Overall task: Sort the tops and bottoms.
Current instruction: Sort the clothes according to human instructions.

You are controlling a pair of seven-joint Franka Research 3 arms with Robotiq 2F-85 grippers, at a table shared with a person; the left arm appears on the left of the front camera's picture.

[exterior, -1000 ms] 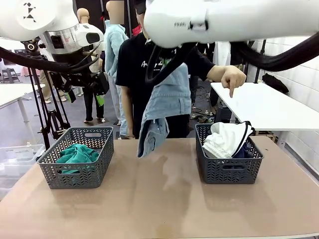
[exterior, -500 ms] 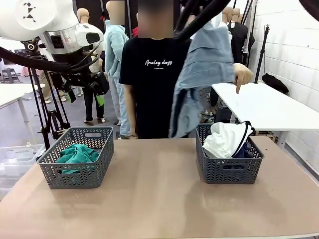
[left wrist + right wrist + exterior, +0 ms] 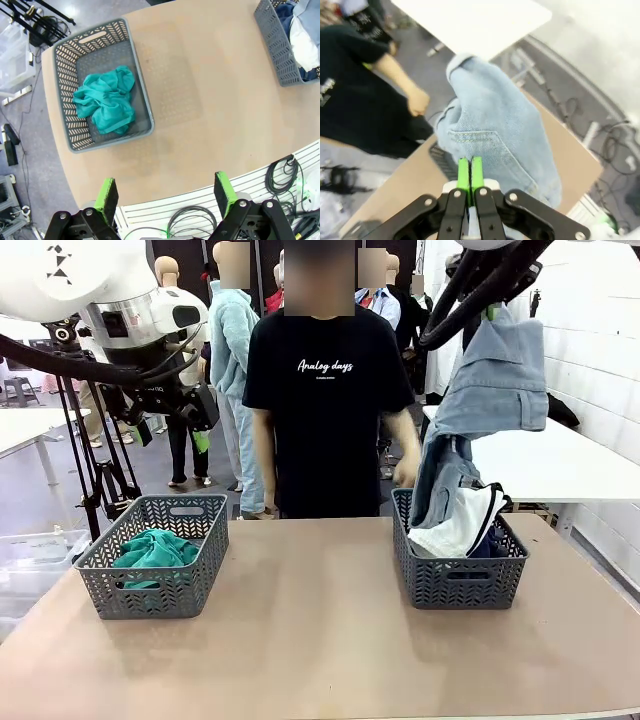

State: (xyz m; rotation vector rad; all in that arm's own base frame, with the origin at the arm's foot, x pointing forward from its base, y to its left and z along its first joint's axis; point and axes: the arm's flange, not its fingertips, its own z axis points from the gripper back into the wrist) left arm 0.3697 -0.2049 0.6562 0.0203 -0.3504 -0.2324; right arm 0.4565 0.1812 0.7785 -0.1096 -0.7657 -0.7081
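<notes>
1. While my right gripper [image 3: 470, 175] pinches the light blue denim shorts [image 3: 490, 390], they hang lengthwise down over the right basket [image 3: 460, 580], their lower end among the white shorts [image 3: 455, 525].
2. My right arm reaches in high from the right.
3. My left gripper [image 3: 165, 195] hovers with jaws spread above the table [image 3: 320, 640], the teal-green garment [image 3: 105, 100] lying in the left basket [image 3: 65, 55].

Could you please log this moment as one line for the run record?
right end effector: shut on light blue denim shorts, above right basket | left end effector: open, raised | teal-green top: in left basket
</notes>
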